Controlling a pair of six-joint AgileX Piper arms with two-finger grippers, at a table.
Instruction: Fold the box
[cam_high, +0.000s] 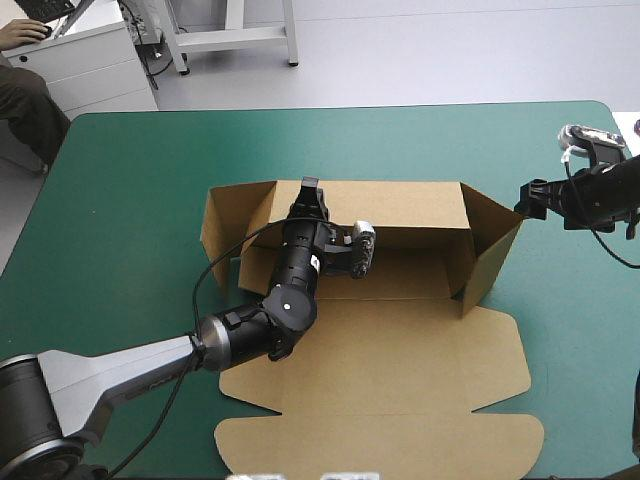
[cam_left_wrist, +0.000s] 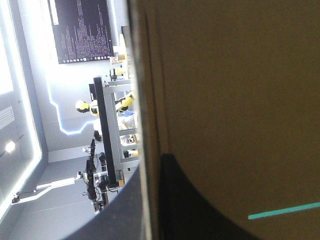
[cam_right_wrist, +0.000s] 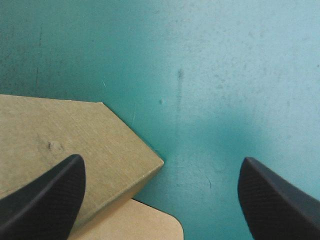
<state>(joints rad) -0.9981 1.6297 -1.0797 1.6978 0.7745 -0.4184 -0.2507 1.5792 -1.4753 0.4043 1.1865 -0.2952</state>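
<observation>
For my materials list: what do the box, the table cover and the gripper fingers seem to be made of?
Box: brown cardboard, matte; cut edges and crease lines show. Cover: teal-green, smooth, faintly scuffed; perhaps vinyl or rubber mat. Fingers: black, finely dotted texture; probably rubber or plastic.

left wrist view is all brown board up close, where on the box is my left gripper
observer: the left gripper is shut on the top edge of the far wall of the box, near the wall's left end
operator: right gripper doing anything
observer: the right gripper is open, above the tip of the right side flap, holding nothing
operator: lid up yet
observer: no, the lid lies flat on the teal-green cover, nearest the robot
</observation>
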